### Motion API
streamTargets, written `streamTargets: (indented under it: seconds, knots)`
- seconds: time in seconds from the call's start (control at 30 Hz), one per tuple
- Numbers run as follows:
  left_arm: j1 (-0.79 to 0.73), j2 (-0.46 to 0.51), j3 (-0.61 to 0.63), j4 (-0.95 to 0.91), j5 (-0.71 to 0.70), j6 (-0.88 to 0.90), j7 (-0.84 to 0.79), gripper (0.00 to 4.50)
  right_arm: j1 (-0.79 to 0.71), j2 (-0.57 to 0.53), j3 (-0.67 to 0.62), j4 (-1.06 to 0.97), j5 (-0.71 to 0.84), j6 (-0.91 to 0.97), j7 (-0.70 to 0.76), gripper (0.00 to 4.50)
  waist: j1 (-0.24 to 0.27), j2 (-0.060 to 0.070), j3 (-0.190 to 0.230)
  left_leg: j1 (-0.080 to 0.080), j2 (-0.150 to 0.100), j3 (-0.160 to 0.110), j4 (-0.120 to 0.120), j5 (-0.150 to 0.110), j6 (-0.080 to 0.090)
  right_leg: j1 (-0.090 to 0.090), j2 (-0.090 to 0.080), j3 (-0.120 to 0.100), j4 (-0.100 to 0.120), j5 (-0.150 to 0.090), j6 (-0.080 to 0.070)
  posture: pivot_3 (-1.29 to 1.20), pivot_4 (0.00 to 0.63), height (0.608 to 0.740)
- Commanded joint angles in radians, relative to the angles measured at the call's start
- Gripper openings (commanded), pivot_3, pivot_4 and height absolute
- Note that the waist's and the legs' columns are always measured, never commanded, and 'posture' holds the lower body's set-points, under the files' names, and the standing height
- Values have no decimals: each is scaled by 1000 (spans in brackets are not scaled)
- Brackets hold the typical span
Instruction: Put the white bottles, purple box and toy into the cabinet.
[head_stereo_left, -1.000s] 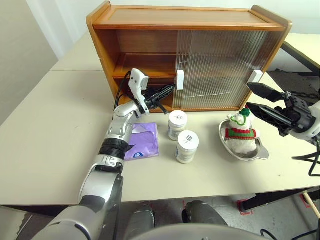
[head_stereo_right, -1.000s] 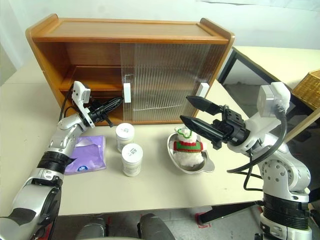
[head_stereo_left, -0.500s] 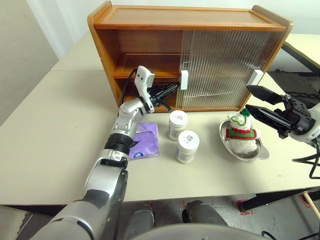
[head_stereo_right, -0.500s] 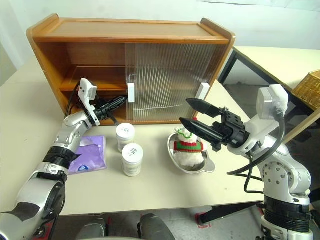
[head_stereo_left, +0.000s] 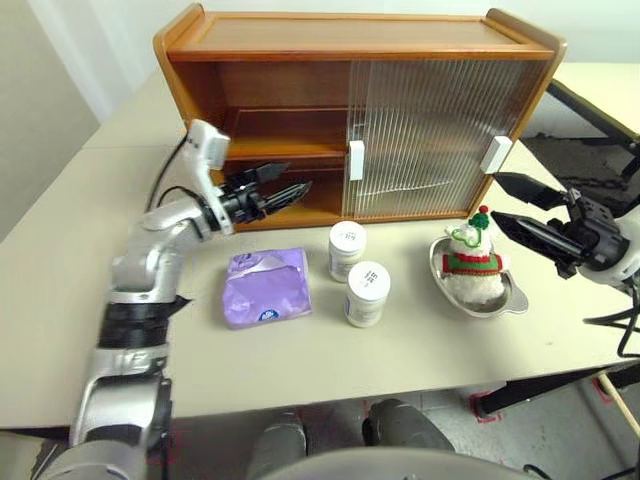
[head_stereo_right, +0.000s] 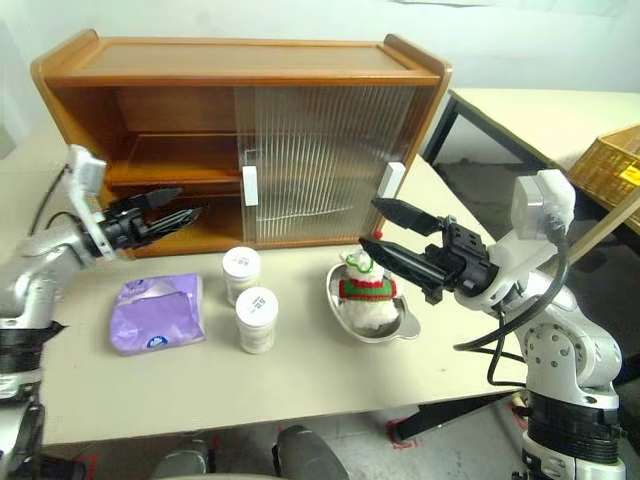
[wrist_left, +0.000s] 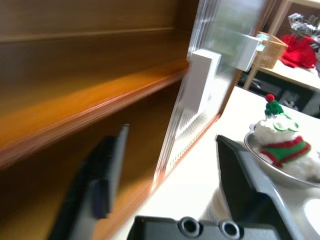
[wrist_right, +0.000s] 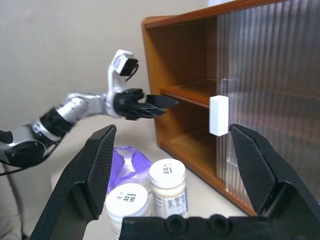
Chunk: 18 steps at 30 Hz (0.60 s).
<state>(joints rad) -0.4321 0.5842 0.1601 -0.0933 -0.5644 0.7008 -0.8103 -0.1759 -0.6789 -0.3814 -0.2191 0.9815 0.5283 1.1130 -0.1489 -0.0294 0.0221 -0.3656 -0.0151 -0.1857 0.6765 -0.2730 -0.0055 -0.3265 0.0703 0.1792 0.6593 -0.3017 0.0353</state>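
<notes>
The cabinet (head_stereo_left: 355, 110) stands at the back of the bench (head_stereo_left: 60, 290). Its left half is open and both shelves there are bare, while the ribbed doors (head_stereo_left: 430, 135) cover the right half, each with a white handle (head_stereo_left: 355, 160).

The left tool (head_stereo_left: 278, 183) hangs in the air in front of the open lower shelf. Its two black fingers (head_stereo_left: 262, 173) are spread a little and hold nothing. The right tool (head_stereo_right: 385, 228) hovers above the bench on the right side, near the toy, with its fingers wide apart and empty.

The purple box (head_stereo_left: 265, 287) lies flat on the bench in front of the open part of the cabinet, below the left tool. Just beside it, to the right, stand two white bottles: the rear one (head_stereo_left: 347, 250) is near the cabinet's base, and the front one (head_stereo_left: 367, 293) is close to it, nearer to the bench edge. The toy (head_stereo_left: 471, 265) sits in a shiny metal dish (head_stereo_left: 507, 302) to the right of the bottles, in front of the closed doors.
</notes>
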Motion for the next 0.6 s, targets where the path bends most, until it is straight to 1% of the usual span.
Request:
streamTargets:
  seconds: [0.03,0.07,0.1,0.13,0.23,0.3,0.4,0.53,0.6]
  knots:
    - [57,95,29,-153,-96,326,80,4458,1,1,3,11,-11,-10,13,4500,8,0,0,0,0,0,0,0,0,0,0,0,0,0,-1,-189,0,740]
    - [79,136,28,-188,-108,394,90,4458,1,2,1,12,-14,-17,19,4500,11,0,0,0,1,0,0,0,-1,-1,0,0,0,4,-8,-193,0,740]
    - [92,163,28,-212,-118,438,98,4458,1,3,-1,13,-16,-22,24,4500,12,0,0,0,1,-1,-1,-1,-1,-2,0,0,0,5,-12,-193,0,740]
    - [114,201,26,-234,-133,479,89,4458,0,4,-2,16,-17,-28,30,4500,13,0,0,0,2,-1,-1,-1,-2,-4,0,0,0,6,-14,-192,0,740]
    - [169,247,67,-267,-179,614,113,4458,0,4,-7,21,-20,-46,50,4500,13,1,-1,0,3,-1,-4,-2,-4,-7,0,-1,1,6,-19,-196,0,740]
    - [184,257,78,-275,-173,654,147,4458,-1,6,-11,22,-17,-57,57,4500,13,1,-1,0,4,0,-6,-3,-5,-9,0,-2,2,5,-21,-195,0,740]
    - [163,229,110,-240,-137,751,243,4458,-4,5,-16,26,-18,-74,68,4500,14,1,-1,0,4,0,-6,-3,-5,-11,0,-2,5,5,-23,-200,0,740]
    - [154,195,133,-236,-140,858,287,4458,-1,-5,-11,25,-23,-77,72,4500,14,2,-1,0,4,1,-7,-3,-6,-12,0,-2,7,4,-23,-201,0,740]
    - [165,183,131,-222,-124,876,306,4458,0,-8,-7,23,-27,-76,74,4500,14,2,-1,1,4,1,-7,-2,-6,-11,0,-2,7,4,-23,-201,0,740]
